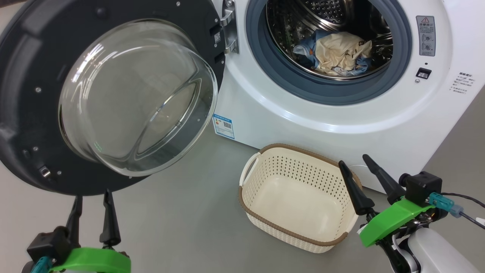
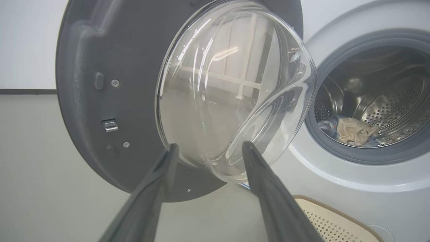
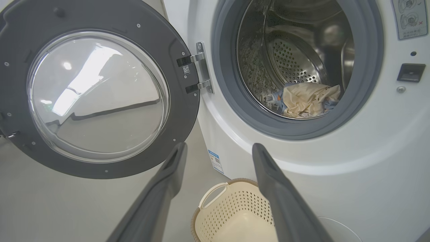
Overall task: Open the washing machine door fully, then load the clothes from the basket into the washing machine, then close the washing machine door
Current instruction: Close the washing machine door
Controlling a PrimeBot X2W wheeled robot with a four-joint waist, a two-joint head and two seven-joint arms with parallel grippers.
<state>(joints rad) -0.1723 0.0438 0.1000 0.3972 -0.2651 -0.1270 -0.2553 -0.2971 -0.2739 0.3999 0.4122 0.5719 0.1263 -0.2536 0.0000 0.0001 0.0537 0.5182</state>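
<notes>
Three views: we take them in turn, placing everything against the washing machine [image 1: 303,113].
Head view, door: the washing machine door [image 1: 22,94] hangs on its hinge [image 1: 229,30] at the left edge of the machine's opening. It stands wide open, with its glass bowl [image 1: 132,98] bulging out toward us.
Head view, clothes: the clothes [image 1: 341,53] lie heaped on the bottom of the machine's drum [image 1: 326,15], cream cloth uppermost with blue at the edges.
Head view, basket: the basket [image 1: 295,148] stands upright on the floor [image 1: 182,212] just before the machine's front, below the opening. Its long axis runs along that front, one handle end faces the door, and we see its bare bottom.
Head view, left gripper: the left gripper [image 1: 93,194] sits out from the machine under the door's lower rim. Its fingers are spread, point up at the rim and hold nothing.
Head view, right gripper: the right gripper [image 1: 353,159] is at the basket's end farther from the door, fingers apart and bare, tilted toward the machine's front.
Left wrist view: we look along the parted fingers at the bowl. The drum with the clothes lies to the bowl's right, and a basket corner shows at the machine's foot.
Right wrist view: the spread fingers frame the machine's lower front. The door is flat-on left of the opening, the blue label sticker [image 3: 215,162] is on the front below the hinge, and the basket is beneath.
</notes>
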